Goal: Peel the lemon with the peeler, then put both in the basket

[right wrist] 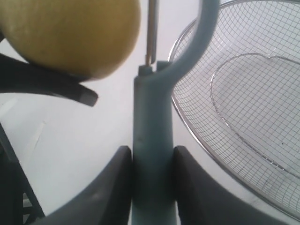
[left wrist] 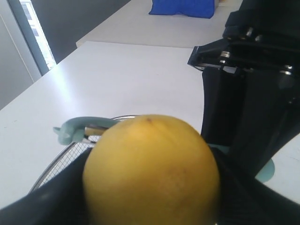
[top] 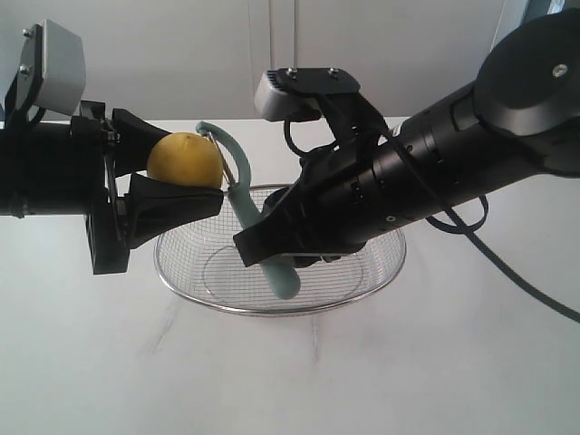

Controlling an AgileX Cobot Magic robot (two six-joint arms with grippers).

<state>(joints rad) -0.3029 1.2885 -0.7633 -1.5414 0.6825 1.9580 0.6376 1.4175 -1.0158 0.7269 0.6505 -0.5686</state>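
My left gripper point(top: 195, 167) clasps one lemon point(top: 184, 159); my right gripper point(top: 258, 243) clenches one peeler point(top: 239, 186) at its three o'clock, over one basket point(top: 362, 292).

White table in a pale, daylit room

The table point(top: 290, 385) is white and smooth, its top crossed by faint grey streaks point(top: 168, 328). Behind the table rises a plain pale wall point(top: 163, 54) with thin vertical seams point(top: 272, 45). In the left wrist view, off the table's long side edge, a narrow window strip point(left wrist: 35, 33) glows bright – beside it stands a dark grey panel point(left wrist: 79, 14). Beyond the table's far end lies a blue object point(left wrist: 183, 8), too cropped to identify.
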